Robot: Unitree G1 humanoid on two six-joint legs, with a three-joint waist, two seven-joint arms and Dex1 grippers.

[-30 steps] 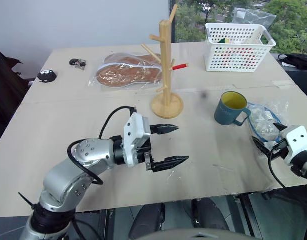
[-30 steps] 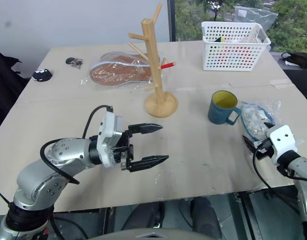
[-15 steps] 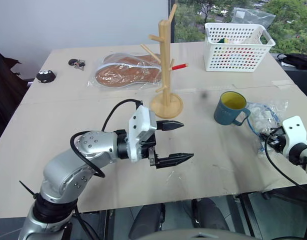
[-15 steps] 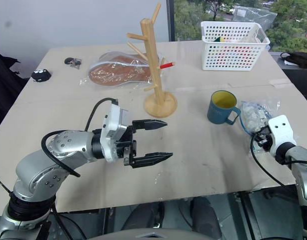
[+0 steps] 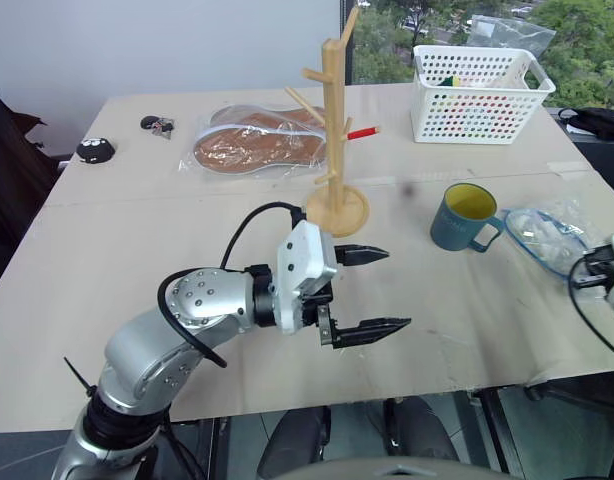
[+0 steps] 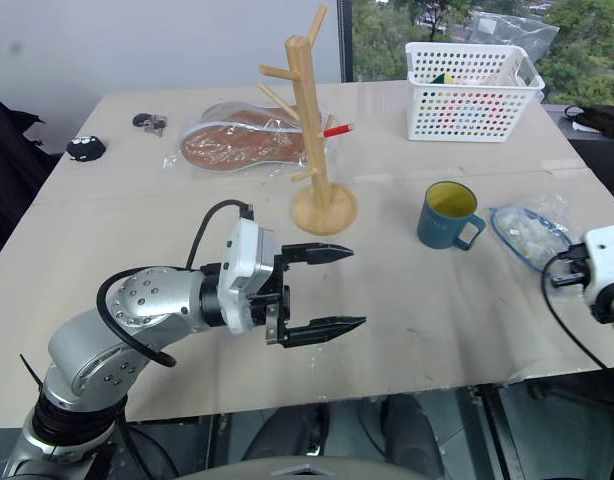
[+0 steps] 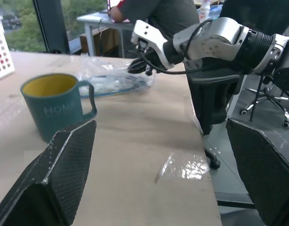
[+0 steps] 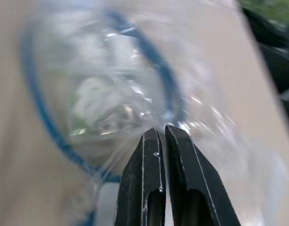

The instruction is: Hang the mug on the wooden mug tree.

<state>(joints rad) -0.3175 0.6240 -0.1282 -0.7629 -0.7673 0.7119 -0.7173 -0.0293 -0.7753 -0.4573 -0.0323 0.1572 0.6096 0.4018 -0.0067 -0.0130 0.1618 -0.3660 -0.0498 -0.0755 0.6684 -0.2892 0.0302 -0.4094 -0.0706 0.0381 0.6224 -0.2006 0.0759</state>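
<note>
The teal mug with a yellow inside stands upright on the table, handle toward the right. Left of it and farther back is the wooden mug tree, with bare pegs and one red tip. My left gripper hovers open over the table's front middle. It points toward the mug with nothing between its fingers. At the right edge of the table, my right gripper is shut on the rim of a clear plastic bag. That bag has a blue seal and lies just right of the mug.
A white perforated basket stands at the back right. A bagged brown item lies behind the tree, with keys and a small black object at the back left. A seated person is beyond the table's right edge.
My right gripper closed on the plastic bag and moved right, drawing the bag flatter and away from the mug. My left gripper drifted slightly right and stayed open.
</note>
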